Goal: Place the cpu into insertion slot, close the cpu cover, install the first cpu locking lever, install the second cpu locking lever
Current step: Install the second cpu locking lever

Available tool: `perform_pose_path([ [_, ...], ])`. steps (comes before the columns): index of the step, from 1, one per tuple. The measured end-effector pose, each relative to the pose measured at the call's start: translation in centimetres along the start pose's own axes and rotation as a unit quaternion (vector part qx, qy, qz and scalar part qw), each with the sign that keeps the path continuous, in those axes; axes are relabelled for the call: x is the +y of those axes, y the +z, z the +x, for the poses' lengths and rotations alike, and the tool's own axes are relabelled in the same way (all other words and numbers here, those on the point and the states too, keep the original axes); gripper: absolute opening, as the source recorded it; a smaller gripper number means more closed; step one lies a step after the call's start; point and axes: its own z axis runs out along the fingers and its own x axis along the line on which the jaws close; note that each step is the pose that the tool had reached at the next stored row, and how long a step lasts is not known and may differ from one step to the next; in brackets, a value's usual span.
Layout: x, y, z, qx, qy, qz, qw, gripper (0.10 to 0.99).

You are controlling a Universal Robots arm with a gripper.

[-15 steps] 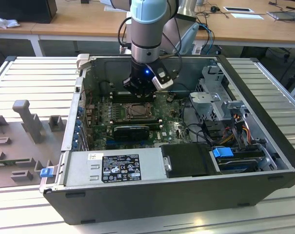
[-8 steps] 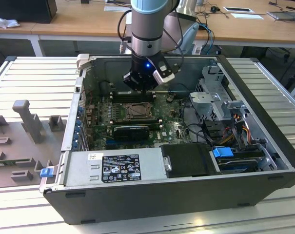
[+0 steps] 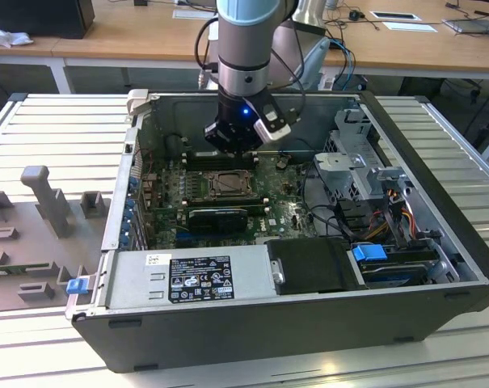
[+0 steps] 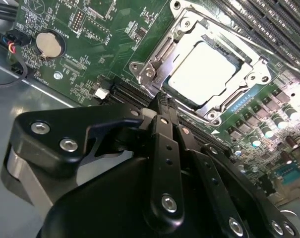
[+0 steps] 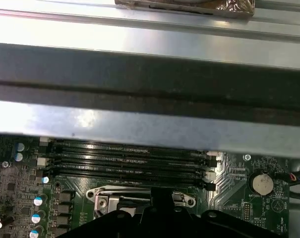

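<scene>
Gripper point(image 4: 162, 101): low inside the open computer case point(image 3: 438, 315), black fingers drawn together to a narrow tip in the second wrist view, clenched with nothing seen between the jaws; tip just at the edge of the socket frame, contact hard to call.
Cpu point(image 4: 202, 74): seated flat in the insertion slot point(image 4: 239, 101), pale top washed out by glare, surface detail lost.
Cpu cover point(image 4: 162, 49): silvery frame lying down around the chip, chip showing through its window; near edge partly hidden behind the gripper tip.
Locking levers: too hard to make out against the shiny frame, latched or not cannot tell.
Motherboard point(image 4: 80, 54): green, coin battery point(image 4: 49, 43) well apart from the socket.
Memory slots point(image 5: 130, 158): long black rows beside the socket in the first wrist view, socket frame cut off by the gripper body.
Exterior view: gripper over the memory slots behind the socket point(image 3: 225, 184), whole socket in view.
</scene>
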Motion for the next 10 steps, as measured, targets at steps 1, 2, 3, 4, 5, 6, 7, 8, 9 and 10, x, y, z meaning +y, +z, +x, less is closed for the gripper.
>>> perform_pose_path([
  [1,-0.15,-0.01,0.01,0.0000,0.000,0.0000,1.0000,0.106],
  [2,-0.26,-0.03,0.02,0.0000,0.000,0.0000,1.0000,0.106],
  [3,-0.32,-0.05,0.02,0.0000,0.000,0.0000,1.0000,0.106],
  [4,-0.33,-0.13,0.03,0.0001,0.000,0.0001,1.0000,0.106],
  [5,-0.30,-0.43,0.02,0.0000,0.000,0.0000,1.0000,0.106],
  [6,-0.26,-0.84,0.00,0.0000,0.000,0.0000,1.0000,0.106],
  [7,-0.17,-1.76,-0.03,0.0000,0.000,0.0000,1.0000,0.106],
  [8,-0.12,-2.23,-0.04,0.0000,0.000,0.0001,1.0000,0.106],
  [9,-0.21,-2.23,-0.04,0.0000,0.000,-0.0001,1.0000,0.106],
  [10,-0.34,-2.25,-0.02,0.0000,0.000,0.0000,1.0000,0.106],
])
